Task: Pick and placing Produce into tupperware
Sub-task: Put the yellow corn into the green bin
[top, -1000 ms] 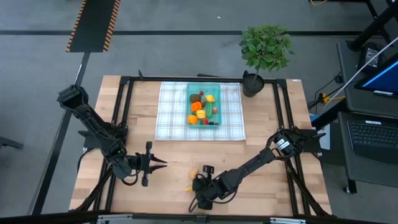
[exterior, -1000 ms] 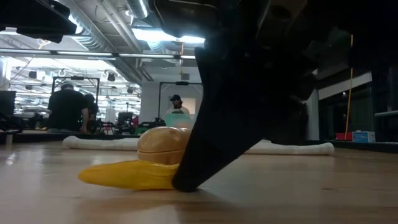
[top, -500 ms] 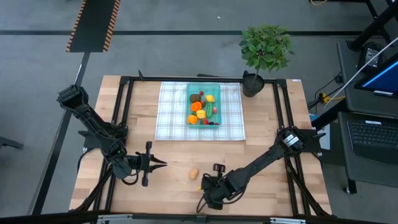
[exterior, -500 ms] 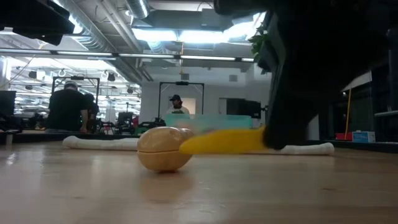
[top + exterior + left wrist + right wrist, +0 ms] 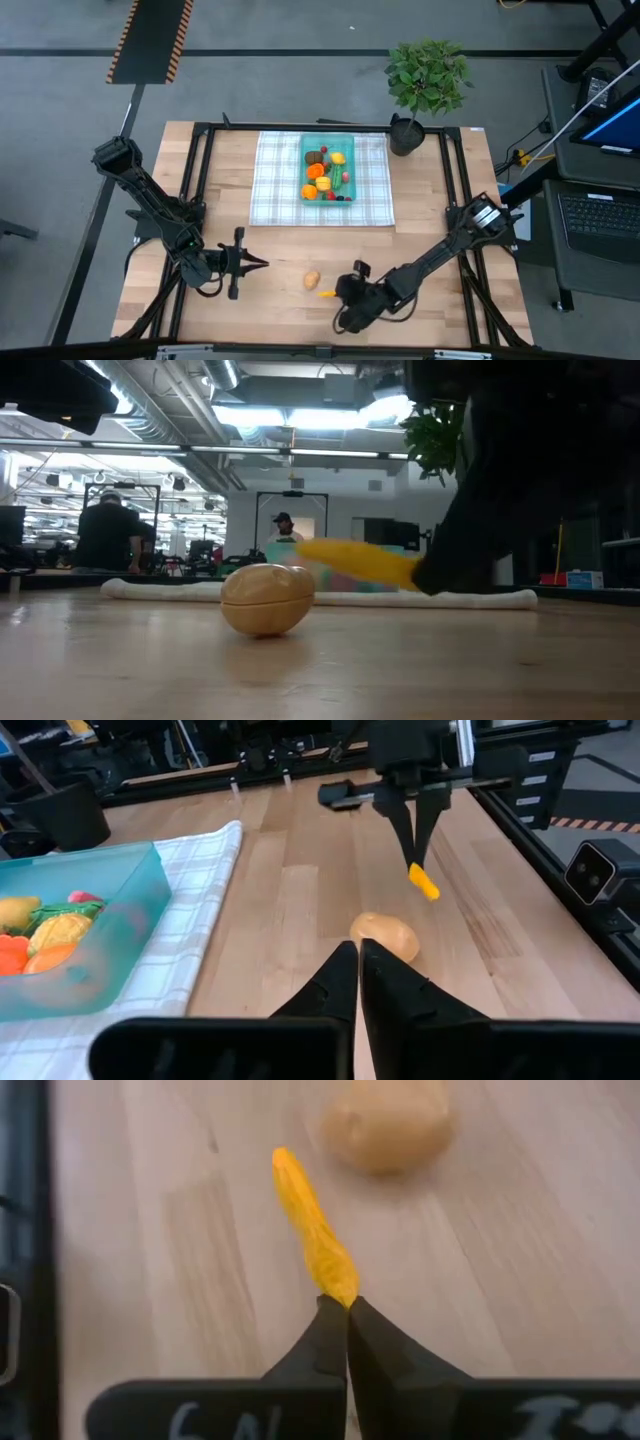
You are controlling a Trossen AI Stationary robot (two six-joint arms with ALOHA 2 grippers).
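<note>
A long yellow-orange piece of produce (image 5: 310, 1225) hangs just above the wood near the table's front edge, with my right gripper (image 5: 347, 1305) shut on it. A tan potato (image 5: 313, 279) lies on the bare wood just beside it. The teal tupperware (image 5: 304, 150) stands on a checked cloth at the table's far middle and holds several pieces of produce. My left gripper (image 5: 357, 948) is shut on nothing, left of the potato and pointing at it. My right gripper pinches one end of the yellow-orange piece (image 5: 341, 1290) between its two fingertips. The fingers slant down from the table's right, and the piece sticks out past them toward the potato. In the low view the piece (image 5: 355, 558) is lifted clear of the table, tilted.
The white-and-grey checked cloth (image 5: 275, 185) lies under the tupperware. A potted plant (image 5: 428, 80) stands at the far right corner. A black frame (image 5: 200, 180) runs along the table's sides. Bare wood lies between the cloth and the potato. People stand in the room beyond.
My right gripper has lifted the yellow-orange piece off the wood, where it lay beside the potato, and carried it up and toward the table's right edge. The piece now hangs clear of the table. The potato has stayed in place.
</note>
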